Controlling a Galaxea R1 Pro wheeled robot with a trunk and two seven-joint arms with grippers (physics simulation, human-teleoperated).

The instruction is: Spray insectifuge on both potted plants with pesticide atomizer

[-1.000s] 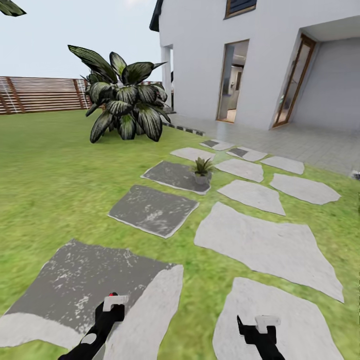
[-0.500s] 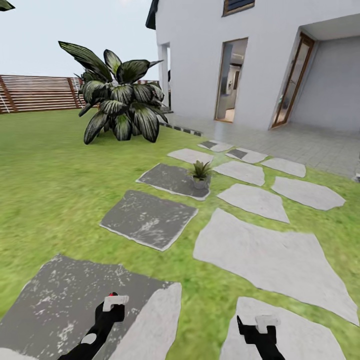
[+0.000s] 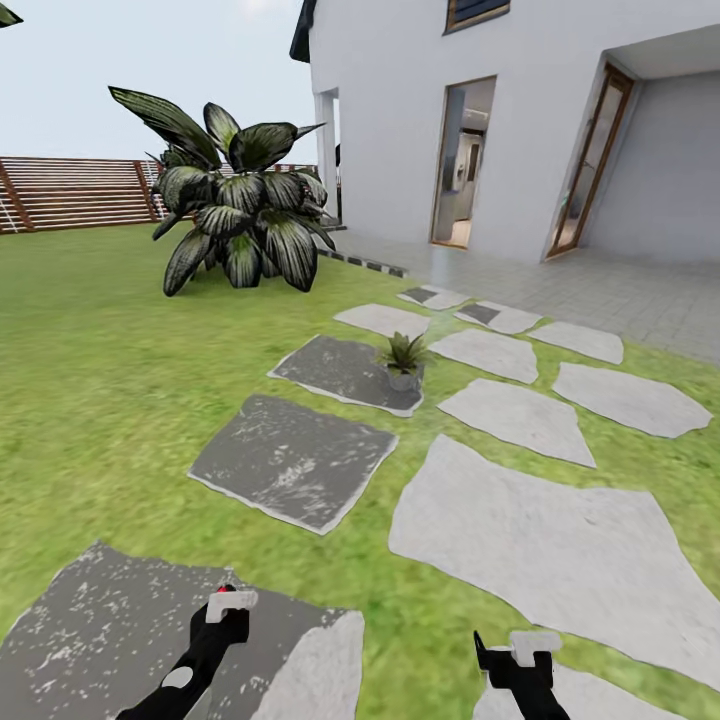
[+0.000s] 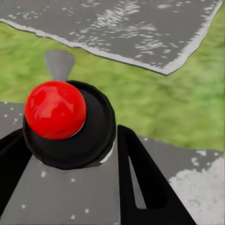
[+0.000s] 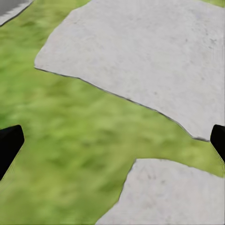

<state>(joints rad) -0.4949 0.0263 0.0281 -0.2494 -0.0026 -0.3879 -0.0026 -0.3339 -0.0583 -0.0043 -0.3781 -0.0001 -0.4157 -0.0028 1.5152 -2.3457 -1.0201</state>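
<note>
Across the garden (image 3: 90, 330), green lawn runs past grey stepping stones (image 3: 545, 545) toward a white house (image 3: 520, 110), with a brown slatted fence (image 3: 70, 190) and a big striped-leaf bush (image 3: 240, 215) at the far left. One potted plant (image 3: 404, 357), a low green rosette, stands at the right end of a dark stone, well ahead and slightly right of centre. The left end effector (image 4: 70, 154) is clamped on the pesticide atomizer (image 4: 65, 124), its red top seen between the black fingers in the left wrist view. The right end effector (image 5: 112, 140) is spread wide over grass and pale stone, holding nothing. The step in hand looks like the approach. To do it well, I would drive along the stones until the rosette sits near the left arm, keep the bottle upright, then aim its nozzle at the leaves before spraying from more than one side.
</note>
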